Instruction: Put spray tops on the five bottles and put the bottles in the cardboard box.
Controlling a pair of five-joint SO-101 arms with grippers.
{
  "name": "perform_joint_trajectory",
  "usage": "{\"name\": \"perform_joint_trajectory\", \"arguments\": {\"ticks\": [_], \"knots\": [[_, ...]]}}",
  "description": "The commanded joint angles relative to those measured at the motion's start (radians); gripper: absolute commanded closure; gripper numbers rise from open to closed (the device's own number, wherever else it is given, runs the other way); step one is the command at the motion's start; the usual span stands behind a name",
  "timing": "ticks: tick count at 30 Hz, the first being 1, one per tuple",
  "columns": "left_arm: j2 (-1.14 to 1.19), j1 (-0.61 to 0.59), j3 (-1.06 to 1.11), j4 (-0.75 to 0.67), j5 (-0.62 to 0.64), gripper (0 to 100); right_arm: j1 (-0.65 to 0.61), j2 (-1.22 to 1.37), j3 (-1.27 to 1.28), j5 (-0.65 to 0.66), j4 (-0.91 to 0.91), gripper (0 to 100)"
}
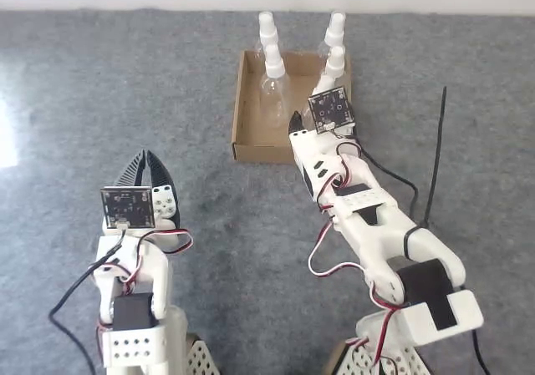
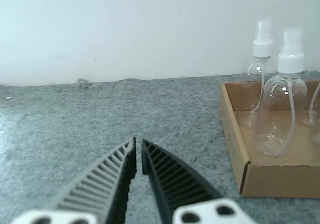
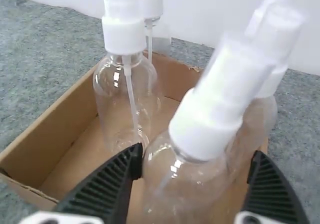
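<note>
High view: left gripper [image 1: 148, 156] pinched shut, empty, over grey felt [image 1: 75, 99], well apart from cardboard box [image 1: 242, 108]; right gripper [image 1: 311, 118] at box. Left wrist view: two upright spray bottles [image 2: 277, 114] inside box. Right wrist view: jaws clamp tilted clear bottle [image 3: 185, 189], spray top [image 3: 225, 104] on, over box.

right gripper [image 3: 195, 160] | jaws clasp tilted bottle [image 3: 192, 186] (spray-topped) | in cardboard box [image 3: 45, 144]

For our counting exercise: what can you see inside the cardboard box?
Clear spray-topped bottles stand inside the cardboard box; the right claw grips one bottle there, tilted. That arm covers the box's near right corner, so anything there is hidden.
</note>
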Motion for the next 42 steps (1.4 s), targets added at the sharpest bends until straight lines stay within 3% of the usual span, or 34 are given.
{"name": "perform_joint_trajectory", "arguments": {"ticks": [1, 5, 21, 33, 42], "knots": [[-0.023, -0.006, -0.010, -0.021, -0.011, 98, 0.010, -0.016, -0.031, -0.011, 0.027, 68.3], [-0.023, -0.006, -0.010, -0.021, -0.011, 98, 0.015, -0.016, -0.031, -0.011, 0.028, 63.6], [-0.023, -0.006, -0.010, -0.021, -0.011, 98, 0.016, -0.021, -0.002, -0.008, 0.028, 63.5], [-0.023, -0.006, -0.010, -0.020, -0.057, 98, 0.008, -0.189, 0.109, -0.011, 0.031, 63.5], [-0.023, -0.005, -0.010, -0.009, -0.060, 98, 0.008, -0.283, 0.107, -0.012, 0.209, 63.5]]}}
